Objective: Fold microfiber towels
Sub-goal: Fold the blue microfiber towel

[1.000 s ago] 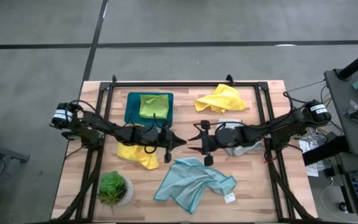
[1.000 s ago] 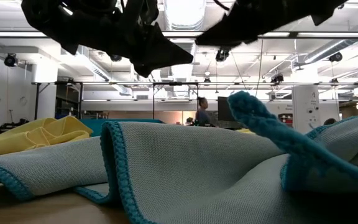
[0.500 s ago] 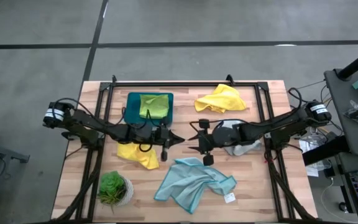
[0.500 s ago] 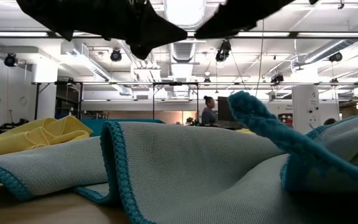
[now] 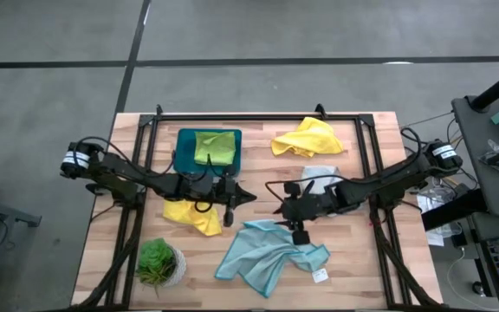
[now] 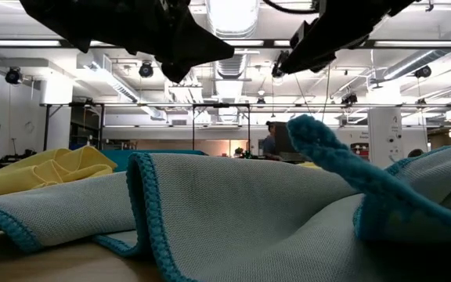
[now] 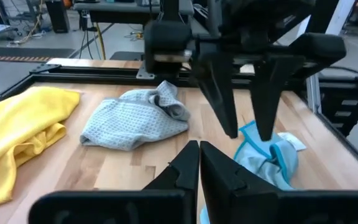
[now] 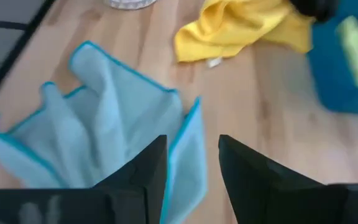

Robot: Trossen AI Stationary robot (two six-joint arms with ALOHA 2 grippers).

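A light blue towel lies crumpled near the table's front edge and fills the low view. My right gripper hovers open above its far edge, fingers slanting down; the towel shows just beyond the fingertips. At the table's middle, my left gripper is shut and holds nothing. One yellow towel lies under the left arm, another at the far side. A grey towel lies bunched, partly under the right arm. A lime green towel rests in the teal tray.
A small potted plant stands at the near left corner. A black frame runs along the far edge and both sides of the table. Bare wood shows between the two grippers and to the right of the light blue towel.
My right gripper has tipped downward, rolled about its axis and swung toward the near edge, so that it now hangs over the light blue towel's far edge; its fingers stay apart. My left gripper has risen a little. No towel has moved.
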